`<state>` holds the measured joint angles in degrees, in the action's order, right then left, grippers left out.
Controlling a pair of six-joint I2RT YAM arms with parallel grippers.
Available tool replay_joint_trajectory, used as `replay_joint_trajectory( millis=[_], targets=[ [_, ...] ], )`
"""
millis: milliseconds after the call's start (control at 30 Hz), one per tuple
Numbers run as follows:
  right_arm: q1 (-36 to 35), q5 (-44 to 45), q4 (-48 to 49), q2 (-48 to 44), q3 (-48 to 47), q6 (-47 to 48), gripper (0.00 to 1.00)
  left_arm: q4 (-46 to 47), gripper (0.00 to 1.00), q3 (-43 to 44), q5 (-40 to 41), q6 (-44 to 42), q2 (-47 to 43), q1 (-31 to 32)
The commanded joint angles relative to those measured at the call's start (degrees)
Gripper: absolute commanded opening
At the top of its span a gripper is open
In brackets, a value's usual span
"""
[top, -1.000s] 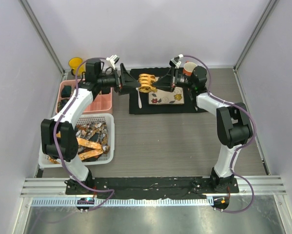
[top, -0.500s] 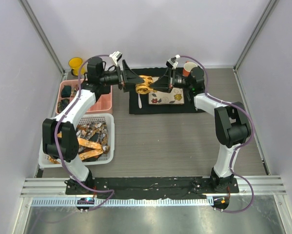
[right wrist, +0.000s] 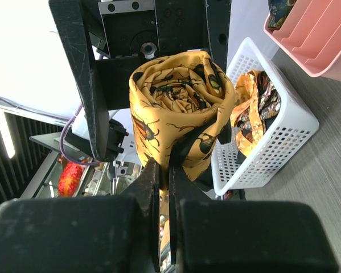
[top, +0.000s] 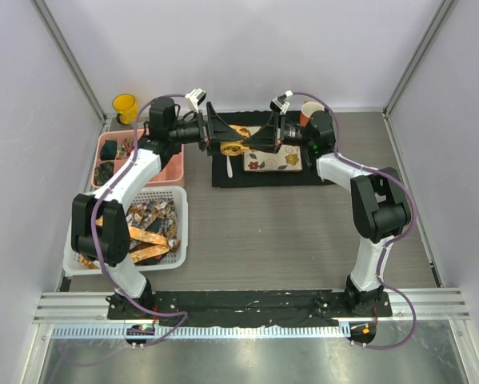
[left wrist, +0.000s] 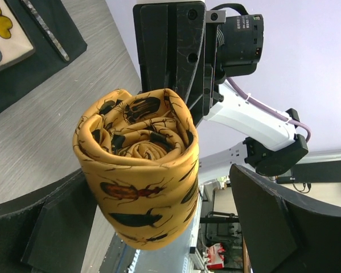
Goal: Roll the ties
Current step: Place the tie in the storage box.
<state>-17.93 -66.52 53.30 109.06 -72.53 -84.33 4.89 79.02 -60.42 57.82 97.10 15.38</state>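
Note:
A rolled mustard-yellow tie (left wrist: pixel 137 170) printed with dark beetles hangs in the air above the black mat (top: pixel 263 173). My right gripper (right wrist: pixel 164 170) is shut on the roll's (right wrist: pixel 181 108) lower edge and holds it up. My left gripper (left wrist: pixel 159 193) is open, one finger (left wrist: pixel 50 227) on each side of the roll and a gap on the right side. In the top view both grippers meet at the roll (top: pixel 236 147), the left gripper (top: pixel 220 133) coming from the left and the right gripper (top: pixel 260 142) from the right. More loose ties (top: pixel 147 232) lie in the white basket.
The white basket (top: pixel 181 240) stands at the left, with a pink compartment tray (top: pixel 169 168) behind it and a yellow cup (top: pixel 125 106) in the back corner. On the mat lie a floral tile (top: pixel 275 160) and a white utensil (top: pixel 229 166). An orange cup (top: pixel 309 110) stands behind my right arm.
My left gripper has moved right, and its open fingers now straddle the roll. The right gripper has shifted a little left, keeping hold of the roll.

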Motion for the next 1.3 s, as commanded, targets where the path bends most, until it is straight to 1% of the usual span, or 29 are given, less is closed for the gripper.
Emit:
replay_joint_trajectory(
  millis=[0, 100, 267, 300, 367, 400, 467, 500, 567, 600, 633, 667, 700, 767, 800, 833, 867, 900, 933, 967, 1000, 1033, 1067, 1100, 1133, 1167, 1200, 1233, 1267],
  targets=[
    [-0.8, 1.2, 1.3, -2.4, -1.6, 2.0, 0.01, 2.5, 0.97, 0.1, 0.4, 1.8, -1.5, 1.0],
    [-0.9, 1.3, 0.5, -2.7, -1.4, 2.7, 0.01, 3.0, 0.93, -0.3, 0.6, 2.1, -1.4, 1.0],
    [-0.9, 1.3, -0.7, -2.7, -1.4, 3.7, 0.01, 3.6, 0.74, -0.6, 0.9, 2.5, -1.4, 1.0],
    [-1.0, 1.3, -0.9, -2.8, -1.4, 3.9, 0.01, 3.7, 0.67, -0.6, 1.3, 2.4, -1.6, 0.9],
    [-1.0, 1.1, -1.2, -2.7, -1.3, 4.1, 0.01, 3.7, 0.6, -0.5, 1.4, 2.2, -1.5, 0.9],
    [-1.0, 1.1, -1.5, -2.7, -1.2, 4.1, 0.01, 3.6, 0.52, -0.4, 1.4, 2.1, -1.5, 0.9],
    [-1.0, 0.9, -2.2, -2.8, -0.9, 4.9, 0.01, 3.3, 0.42, -0.4, 1.8, 1.5, -1.6, 0.6],
    [-0.9, 0.7, -3.3, -2.9, -1.0, 5.2, 0.01, 3.1, 0.28, -0.4, 1.9, 1.1, -1.7, 0.6],
    [-1.0, 0.5, -4.4, -3.0, -1.1, 6.6, 0.01, 2.3, 0.13, 0.1, 2.1, -0.8, -1.7, 0.3],
    [-1.0, 0.4, -5.5, -3.0, -1.0, 7.1, 0.01, 0.8, 0.02, 0.2, 2.3, -1.7, -1.9, 0.1],
    [-1.0, 0.3, -6.2, -3.0, -1.3, 7.5, 0.02, -0.4, 0.0, 0.7, 2.4, -2.6, -1.9, -0.2],
    [-1.0, 0.3, -6.9, -3.0, -1.6, 8.9, 0.06, -1.2, 0.0, 0.9, 2.4, -4.6, -2.0, -0.4],
    [-1.0, 0.2, -8.8, -3.0, -1.7, 9.6, 0.13, -3.9, 0.0, 1.5, 2.6, -6.2, -2.3, -0.6],
    [-1.0, 0.2, -10.5, -3.0, -2.3, 11.6, 0.18, -9.9, 0.0, 2.4, 3.1, -11.4, -2.7, -1.4],
    [-0.9, 0.3, -11.8, -3.0, -2.4, 12.1, 0.28, -11.2, 0.0, 3.0, 2.9, -12.6, -3.1, -1.7],
    [-0.9, 0.3, -13.2, -3.0, -2.7, 13.5, 0.35, -12.8, 0.0, 3.2, 3.2, -14.1, -3.4, -2.4],
    [-0.8, 0.6, -17.1, -3.1, -3.7, 16.4, 0.41, -15.6, 0.0, 3.3, 3.6, -16.3, -3.7, -2.9],
    [-0.7, 0.9, -19.3, -3.3, -4.1, 18.6, 0.5, -16.7, 0.0, 3.3, 3.6, -17.6, -4.1, -3.2],
    [-0.2, 1.4, -21.8, -3.7, -4.5, 20.9, 0.55, -17.9, 0.0, 3.3, 3.6, -18.8, -4.4, -4.3],
    [0.0, 2.4, -30.0, -4.0, -6.4, 28.7, 0.62, -20.5, 0.0, 3.2, 3.6, -19.8, -4.6, -4.8],
    [0.3, 3.8, -35.6, -4.6, -8.1, 33.9, 0.67, -21.9, 0.0, 3.3, 3.7, -23.0, -4.8, -5.4],
    [0.6, 5.1, -42.2, -4.7, -12.9, 39.5, 0.75, -23.7, 0.0, 3.8, 3.8, -24.5, -5.1, -6.8],
    [0.8, 6.6, -55.5, -4.7, -15.4, 46.5, 0.81, -27.2, 0.0, 4.1, 4.1, -26.1, -5.1, -7.7],
    [0.9, 10.4, -60.5, -4.8, -17.5, 56.4, 0.88, -29.1, 0.0, 5.3, 4.2, -29.2, -5.0, -8.5],
    [1.1, 12.4, -64.4, -5.3, -19.1, 61.2, 0.94, -31.7, 0.0, 6.3, 4.3, -32.2, -4.6, -10.0],
    [1.1, 14.5, -70.6, -5.4, -21.6, 65.0, 0.95, -38.2, 0.0, 9.4, 4.8, -35.3, -4.4, -10.6],
    [1.1, 16.8, -72.8, -5.7, -22.5, 71.6, 0.95, -42.2, 0.0, 11.1, 6.1, -38.8, -3.9, -11.2],
    [1.1, 19.5, -74.5, -6.3, -23.3, 74.1, 0.95, -46.0, 0.0, 13.1, 6.9, -46.3, -3.4, -12.4],
    [1.2, 20.5, -75.6, -6.8, -23.7, 75.9, 0.96, -53.3, 0.0, 17.1, 8.0, -49.4, -2.0, -12.8]
  ],
)
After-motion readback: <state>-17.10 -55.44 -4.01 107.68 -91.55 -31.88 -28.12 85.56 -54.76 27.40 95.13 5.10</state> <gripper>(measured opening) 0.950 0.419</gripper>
